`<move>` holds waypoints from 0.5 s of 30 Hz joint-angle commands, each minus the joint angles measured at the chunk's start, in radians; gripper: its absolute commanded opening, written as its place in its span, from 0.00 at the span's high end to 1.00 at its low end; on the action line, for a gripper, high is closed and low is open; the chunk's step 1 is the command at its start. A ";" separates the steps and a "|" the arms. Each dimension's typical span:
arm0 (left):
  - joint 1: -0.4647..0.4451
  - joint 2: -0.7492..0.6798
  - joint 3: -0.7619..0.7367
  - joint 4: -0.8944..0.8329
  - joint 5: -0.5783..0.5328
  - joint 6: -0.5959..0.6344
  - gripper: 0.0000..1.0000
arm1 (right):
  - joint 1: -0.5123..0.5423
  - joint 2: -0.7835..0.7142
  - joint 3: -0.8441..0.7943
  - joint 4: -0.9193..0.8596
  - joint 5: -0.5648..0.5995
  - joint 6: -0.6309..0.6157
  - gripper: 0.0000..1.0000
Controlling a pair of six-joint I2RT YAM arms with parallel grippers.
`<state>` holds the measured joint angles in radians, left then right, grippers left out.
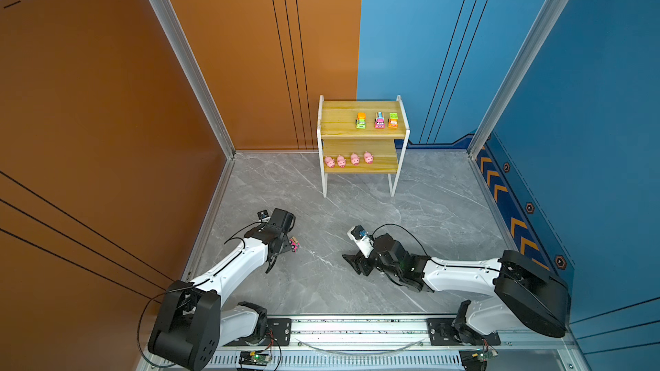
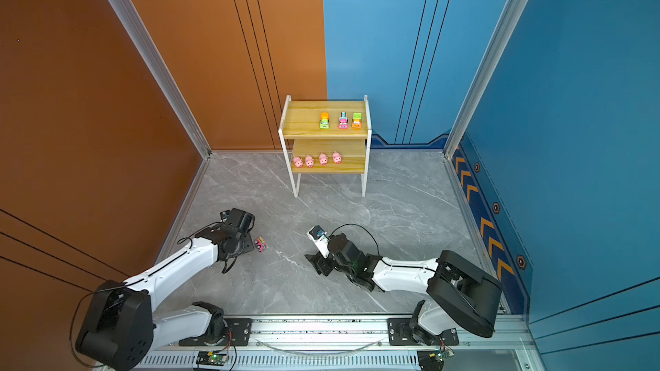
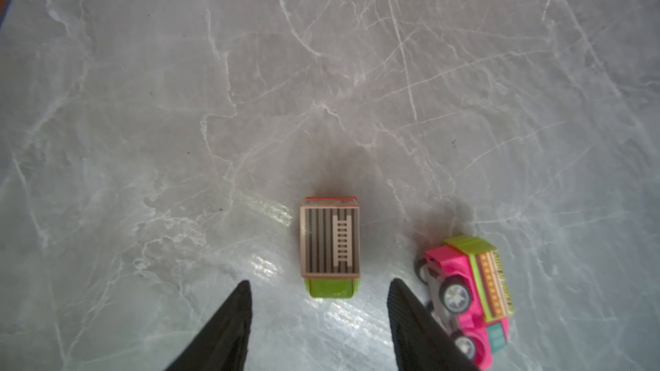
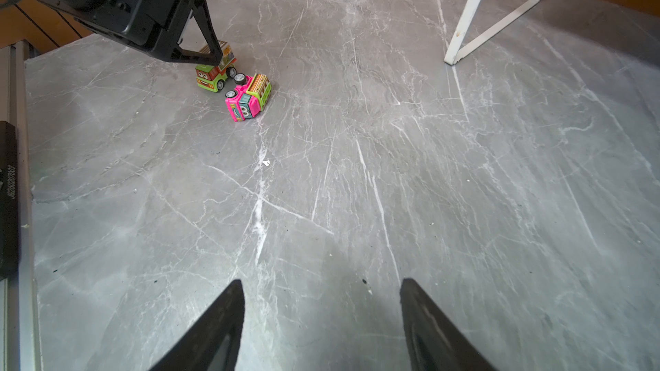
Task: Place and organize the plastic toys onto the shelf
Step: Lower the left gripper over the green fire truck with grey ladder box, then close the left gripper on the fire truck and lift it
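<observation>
Two robot arms work on a grey marble counter (image 3: pixel 143 83) with a small two-tier shelf (image 1: pixel 362 134) at the back. Three trucks (image 1: pixel 379 121) stand in a row on its upper board, and four pigs (image 1: pixel 348 160) line the lower one. Two toys are on the counter by the left arm: a green truck (image 3: pixel 329 240), upright, and just beside it a pink truck (image 3: pixel 471 294) tipped on its side. The left fingers (image 3: pixel 225 333) hang part open astride the green truck, with a gap on each side, gripping nothing. The right fingers (image 4: pixel 218 333) are apart and empty, low over bare counter, well away from both toys. The step in hand looks like grasping the green truck. To do it well, the left fingers should centre on the truck's flat sides and close squarely. One finger is very near the pink truck, perhaps touching it, and could nudge it.
</observation>
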<state>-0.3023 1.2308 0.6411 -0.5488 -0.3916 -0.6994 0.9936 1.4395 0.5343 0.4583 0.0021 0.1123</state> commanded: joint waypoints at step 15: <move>-0.020 0.037 -0.140 0.309 -0.100 -0.039 0.45 | -0.006 0.029 0.001 0.048 -0.032 0.027 0.31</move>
<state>-0.3099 1.2652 0.5327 -0.3290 -0.4461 -0.7319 0.9936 1.4528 0.5343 0.4900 -0.0082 0.1200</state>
